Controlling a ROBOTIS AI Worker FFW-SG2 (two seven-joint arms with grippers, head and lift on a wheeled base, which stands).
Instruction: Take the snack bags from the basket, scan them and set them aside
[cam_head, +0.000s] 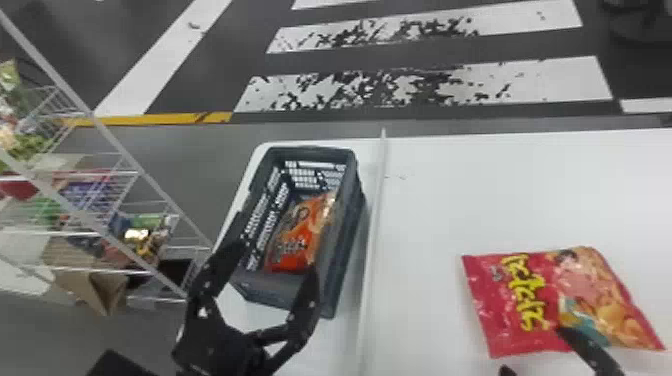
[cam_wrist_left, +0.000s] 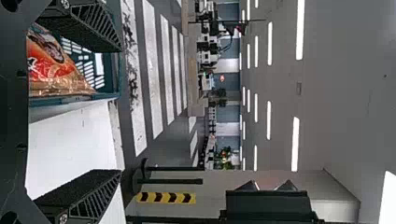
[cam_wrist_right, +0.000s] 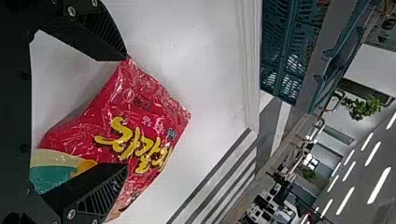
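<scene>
At the center of the frame in the head view, an orange snack bag (cam_head: 295, 237) lies in the dark basket (cam_head: 345, 270). The left gripper (cam_head: 276, 246) hangs over the basket's near end, its fingers wide apart with nothing between them. At the lower right, a red snack bag (cam_head: 540, 300) lies flat on the white table (cam_head: 450, 200); the right gripper (cam_head: 533, 350) is at its near edge, fingers spread wide, one overlapping the bag, gripping nothing.

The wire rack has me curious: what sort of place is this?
Likely a shop mock-up in a large indoor hall: a wire rack of packaged goods, a basket with a snack bag inside, and rows of ceiling lights.
</scene>
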